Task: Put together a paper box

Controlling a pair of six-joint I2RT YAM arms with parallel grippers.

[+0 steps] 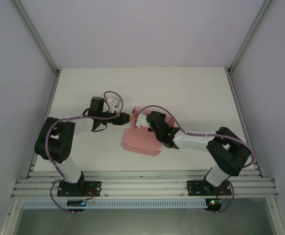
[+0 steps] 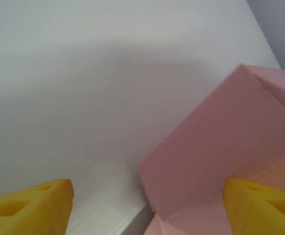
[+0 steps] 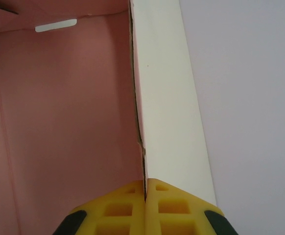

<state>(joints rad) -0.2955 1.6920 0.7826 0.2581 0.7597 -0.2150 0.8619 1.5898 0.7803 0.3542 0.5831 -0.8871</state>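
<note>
box: thin pale-pink card paper box (image 1: pixel 140 143), part-folded, mid-table (image 1: pixel 191 98) between the two arms
right gripper (image 3: pixel 145 198): yellow fingers (image 3: pixel 118 213) pinched shut on an upright side wall (image 3: pixel 169 98), pink inside, cream outside
left gripper (image 2: pixel 147 208): jaws wide, nothing held; corner of a raised pink panel (image 2: pixel 216 147) sits between them. Probably no contact, but the view is too close to be sure
step: you're raising the walls; right anchors, left lines up
next: close left on that panel and fold it square to the held wall without dragging the box

The paper box (image 1: pixel 140 142) lies mid-table (image 1: pixel 191 93), nearer the front edge than the back. The right gripper (image 3: pixel 145 185) straddles the box's far wall. The left gripper (image 1: pixel 126 117) sits just beside that wall's left end.
</note>
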